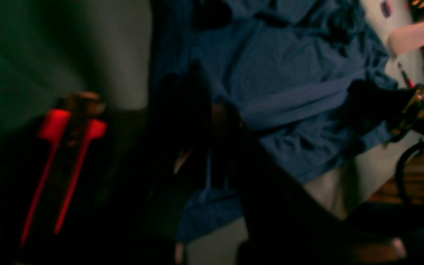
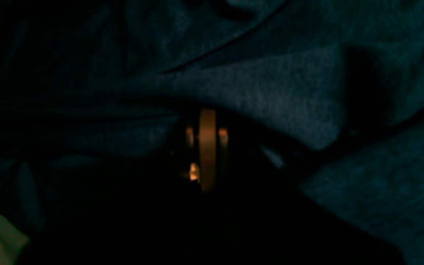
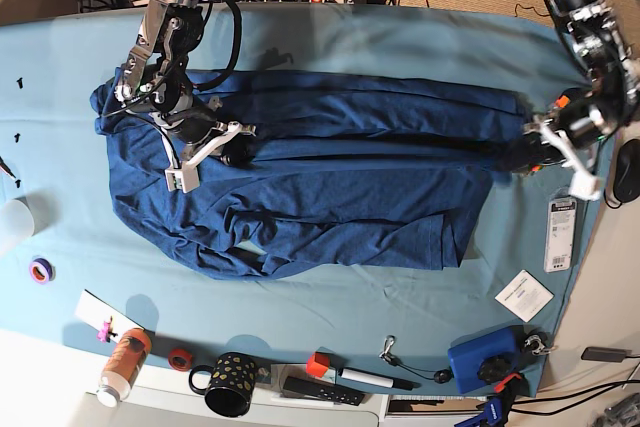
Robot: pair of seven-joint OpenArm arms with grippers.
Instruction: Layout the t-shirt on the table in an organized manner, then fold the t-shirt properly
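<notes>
The navy t-shirt (image 3: 330,197) lies spread lengthwise over the teal table (image 3: 330,37), rumpled along its near side. A taut ridge of fabric runs between my two grippers. In the base view my right gripper (image 3: 235,154) is shut on the t-shirt at the left part of that ridge. My left gripper (image 3: 522,154) is shut on the t-shirt's right edge. In the left wrist view, dark blurred fingers of the left gripper (image 1: 212,110) sit against the t-shirt (image 1: 289,84). The right wrist view is filled with folds of the t-shirt (image 2: 271,99) draped around the right gripper (image 2: 208,114).
Along the near table edge stand a spotted mug (image 3: 228,384), an orange bottle (image 3: 120,362), a red tape ring (image 3: 179,358), a marker (image 3: 365,379) and a blue box (image 3: 485,359). A white card (image 3: 524,295) and a labelled packet (image 3: 560,234) lie at the right. A purple tape roll (image 3: 40,270) lies at the left.
</notes>
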